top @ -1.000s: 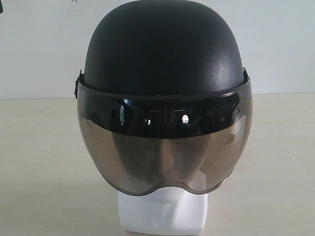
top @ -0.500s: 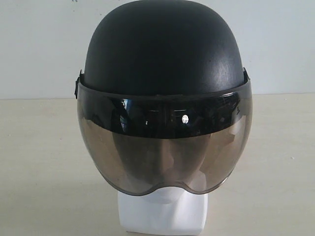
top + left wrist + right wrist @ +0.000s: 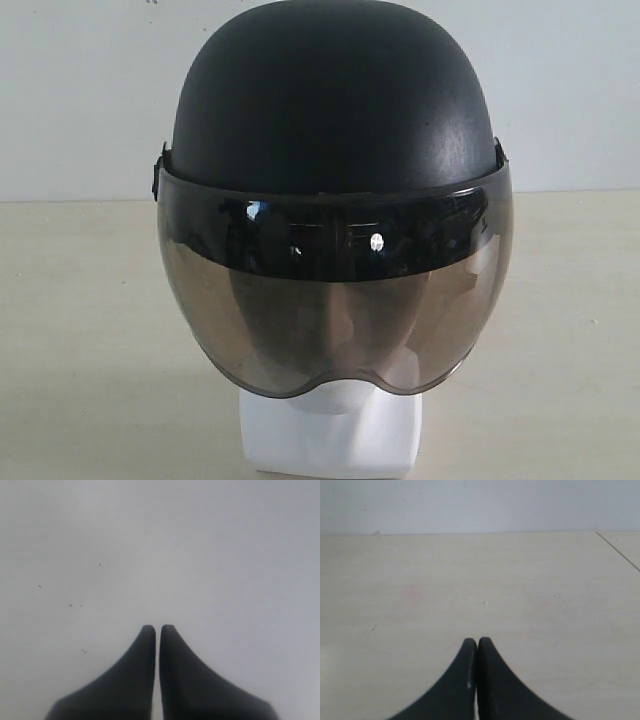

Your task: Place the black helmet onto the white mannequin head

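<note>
Pale wall behind beige desk, black helmet seated upright on white mannequin head at centre, visor facing near; left tool and right tool clenched on nothing, helmet absent from both wrist views, nearer arm unclear.

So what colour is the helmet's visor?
The visor is a smoky brown tint, darker along its top band; exterior view shows it best.

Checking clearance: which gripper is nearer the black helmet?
Cannot tell: the exterior view shows the black helmet but neither left gripper nor right gripper; both wrist views miss it.
</note>
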Robot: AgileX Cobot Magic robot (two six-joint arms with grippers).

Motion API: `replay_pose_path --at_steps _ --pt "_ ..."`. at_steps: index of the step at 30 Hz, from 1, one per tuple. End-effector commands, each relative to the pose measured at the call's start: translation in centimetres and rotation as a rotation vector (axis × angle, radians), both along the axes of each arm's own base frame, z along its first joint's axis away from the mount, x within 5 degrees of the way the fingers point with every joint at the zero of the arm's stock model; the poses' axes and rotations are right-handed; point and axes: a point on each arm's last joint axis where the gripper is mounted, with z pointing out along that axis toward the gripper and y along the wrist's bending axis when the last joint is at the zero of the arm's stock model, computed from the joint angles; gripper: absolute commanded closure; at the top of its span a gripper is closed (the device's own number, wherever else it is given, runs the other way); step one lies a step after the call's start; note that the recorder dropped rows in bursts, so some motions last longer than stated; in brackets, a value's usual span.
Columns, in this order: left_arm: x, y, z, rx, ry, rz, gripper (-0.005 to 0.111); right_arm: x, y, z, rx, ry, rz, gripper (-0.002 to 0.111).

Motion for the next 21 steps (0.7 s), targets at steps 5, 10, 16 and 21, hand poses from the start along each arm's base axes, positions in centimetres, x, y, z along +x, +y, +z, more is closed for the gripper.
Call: replay_pose_path --at_steps 5,10,16,21 --pt "2.0 -2.0 -5.1 0.393 0.306 -0.095 0.102 0.0 0.0 -0.1 0.004 -0.003 0.000 0.108" --pt "4.2 -0.6 -11.0 0.636 0.435 0.116 0.102 0.0 0.0 -0.1 0.004 -0.003 0.000 0.108" --pt "4.7 -0.7 -15.2 0.519 0.635 0.022 0.102 0.0 0.0 -0.1 0.004 -0.003 0.000 0.108" --pt "4.5 -0.7 -15.9 0.534 0.713 0.001 0.102 0.0 0.0 -0.1 0.004 -0.003 0.000 0.108"
